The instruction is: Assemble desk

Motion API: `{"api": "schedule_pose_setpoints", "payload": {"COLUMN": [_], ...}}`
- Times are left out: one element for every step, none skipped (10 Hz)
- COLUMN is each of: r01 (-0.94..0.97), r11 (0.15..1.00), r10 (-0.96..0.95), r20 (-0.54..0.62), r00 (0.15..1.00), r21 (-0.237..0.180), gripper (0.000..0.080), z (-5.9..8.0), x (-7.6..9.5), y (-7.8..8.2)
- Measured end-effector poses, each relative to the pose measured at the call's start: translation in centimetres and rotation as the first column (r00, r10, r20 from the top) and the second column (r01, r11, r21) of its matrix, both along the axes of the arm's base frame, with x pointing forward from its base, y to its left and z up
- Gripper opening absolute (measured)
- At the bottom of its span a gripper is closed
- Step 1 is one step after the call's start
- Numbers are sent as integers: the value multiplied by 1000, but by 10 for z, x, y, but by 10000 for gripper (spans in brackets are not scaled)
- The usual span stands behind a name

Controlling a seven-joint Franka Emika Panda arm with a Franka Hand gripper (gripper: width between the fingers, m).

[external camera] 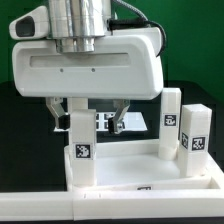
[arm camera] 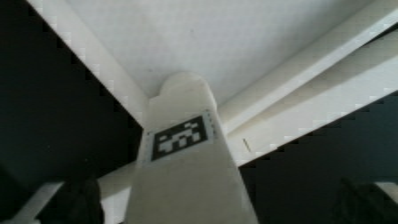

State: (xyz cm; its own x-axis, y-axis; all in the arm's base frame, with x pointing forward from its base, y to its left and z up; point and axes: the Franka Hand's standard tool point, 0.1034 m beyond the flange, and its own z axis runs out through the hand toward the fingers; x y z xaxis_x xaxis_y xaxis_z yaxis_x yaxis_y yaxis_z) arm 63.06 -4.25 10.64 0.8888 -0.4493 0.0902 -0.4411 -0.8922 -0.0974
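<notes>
The white desk panel (external camera: 150,170) lies flat with its rim up at the front of the black table. One square leg (external camera: 80,140) stands upright in the panel's corner at the exterior view's left, its tag facing the camera. Two more legs (external camera: 170,120) (external camera: 194,140) stand upright at the panel's right side. My gripper (external camera: 90,118) hangs over the left leg with its jaws spread wide on either side of the leg's upper end. In the wrist view the leg (arm camera: 187,150) runs between the dark fingers (arm camera: 68,200) with gaps on both sides, and the panel (arm camera: 267,50) lies beyond it.
The marker board (external camera: 103,122) lies on the black table behind the panel, partly hidden by my gripper. A green backdrop stands at the rear. A white rail on the table runs along the bottom of the exterior view.
</notes>
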Motion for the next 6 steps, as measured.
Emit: {"api": "schedule_pose_setpoints", "payload": {"r01": [-18, 16, 20, 94, 184, 262], "r11": [1000, 1000, 1000, 995, 983, 965], "r10": [18, -16, -20, -94, -184, -261], "r20": [1, -1, -1, -5, -14, -25], "r00": [1000, 1000, 1000, 996, 983, 965], "r21": [-2, 3, 4, 15, 21, 30], "gripper": [639, 639, 423, 423, 290, 292], "z": [0, 0, 0, -1, -2, -2], "x": [0, 0, 0, 0, -2, -2], "y": [-1, -1, -1, 0, -3, -3]}}
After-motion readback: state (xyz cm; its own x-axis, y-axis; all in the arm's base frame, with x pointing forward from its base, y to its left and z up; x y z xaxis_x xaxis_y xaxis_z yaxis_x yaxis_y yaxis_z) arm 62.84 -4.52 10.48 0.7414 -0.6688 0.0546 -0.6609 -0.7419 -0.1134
